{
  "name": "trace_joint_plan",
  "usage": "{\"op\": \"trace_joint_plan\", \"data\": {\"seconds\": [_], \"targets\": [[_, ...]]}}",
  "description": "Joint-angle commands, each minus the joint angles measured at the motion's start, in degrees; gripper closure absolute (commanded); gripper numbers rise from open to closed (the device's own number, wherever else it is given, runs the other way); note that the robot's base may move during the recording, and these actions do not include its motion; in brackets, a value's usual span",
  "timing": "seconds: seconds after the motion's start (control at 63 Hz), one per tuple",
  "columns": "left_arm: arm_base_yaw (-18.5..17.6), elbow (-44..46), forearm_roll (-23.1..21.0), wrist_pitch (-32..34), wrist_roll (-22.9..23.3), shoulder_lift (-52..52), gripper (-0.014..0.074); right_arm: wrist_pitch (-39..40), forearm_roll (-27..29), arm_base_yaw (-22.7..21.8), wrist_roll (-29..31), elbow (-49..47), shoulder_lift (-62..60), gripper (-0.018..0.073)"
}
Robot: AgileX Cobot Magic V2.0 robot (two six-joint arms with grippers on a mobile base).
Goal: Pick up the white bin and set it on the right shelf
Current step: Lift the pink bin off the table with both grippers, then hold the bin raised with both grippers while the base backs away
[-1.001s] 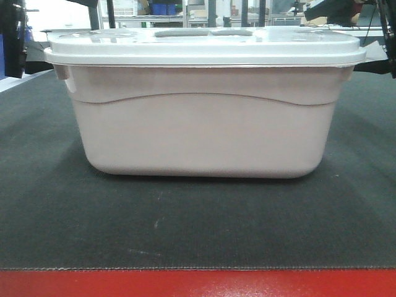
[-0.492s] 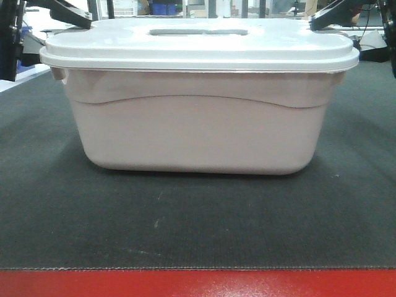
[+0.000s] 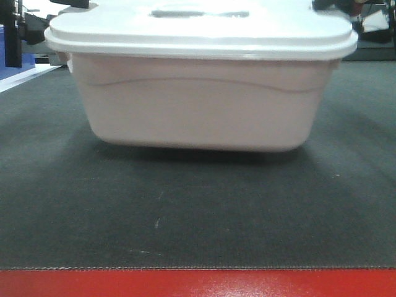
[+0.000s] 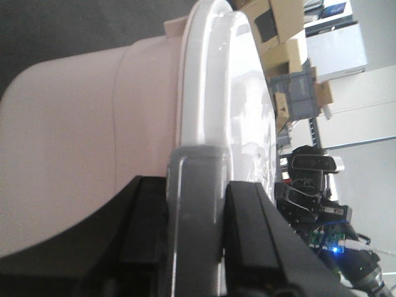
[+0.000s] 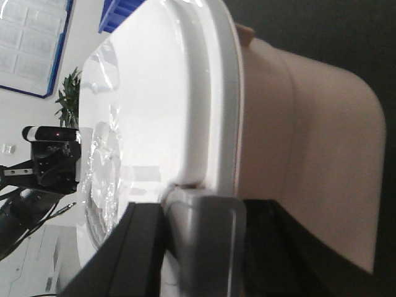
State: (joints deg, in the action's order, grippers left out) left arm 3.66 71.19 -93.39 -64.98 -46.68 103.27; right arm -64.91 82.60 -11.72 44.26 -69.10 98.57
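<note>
The white bin (image 3: 198, 105), a pale pinkish tub with a flat white lid, hangs just above the black carpeted table (image 3: 198, 210), with a shadow beneath it. My left gripper (image 4: 197, 189) is shut on the grey latch (image 4: 197, 167) at the bin's (image 4: 74, 136) left end. My right gripper (image 5: 204, 213) is shut on the grey latch (image 5: 204, 201) at the bin's (image 5: 309, 142) right end. In the front view only dark bits of both arms show at the lid's top corners. The right shelf is out of view.
A red strip (image 3: 198, 283) runs along the table's front edge. Something blue (image 3: 7, 49) stands at the far left. Cardboard boxes (image 4: 278, 25) and a blue crate (image 5: 124, 9) sit behind the bin.
The bin has risen in the front view, its base now off the carpet. Both arms have gone up with it, still gripping the end latches.
</note>
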Motion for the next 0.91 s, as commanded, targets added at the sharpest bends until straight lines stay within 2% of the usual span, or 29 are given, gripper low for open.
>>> {"op": "trace_joint_plan", "data": {"seconds": [0.0, 0.413, 0.889], "targets": [[-0.73, 1.79, -6.38, -10.57, -0.42, -4.2, 0.0682, -11.64, 8.16, 0.37, 2.3, -2.02, -5.4, 0.0326], [-0.8, 3.01, -6.41, -10.57, -0.42, -13.96, 0.0682, -11.64, 14.2, 0.37, 3.16, -2.02, -16.45, 0.0326], [-0.8, 14.34, -6.7, -10.57, -0.42, -24.35, 0.0682, -11.64, 21.64, 0.37, 3.16, -2.02, -30.05, 0.0326]]}}
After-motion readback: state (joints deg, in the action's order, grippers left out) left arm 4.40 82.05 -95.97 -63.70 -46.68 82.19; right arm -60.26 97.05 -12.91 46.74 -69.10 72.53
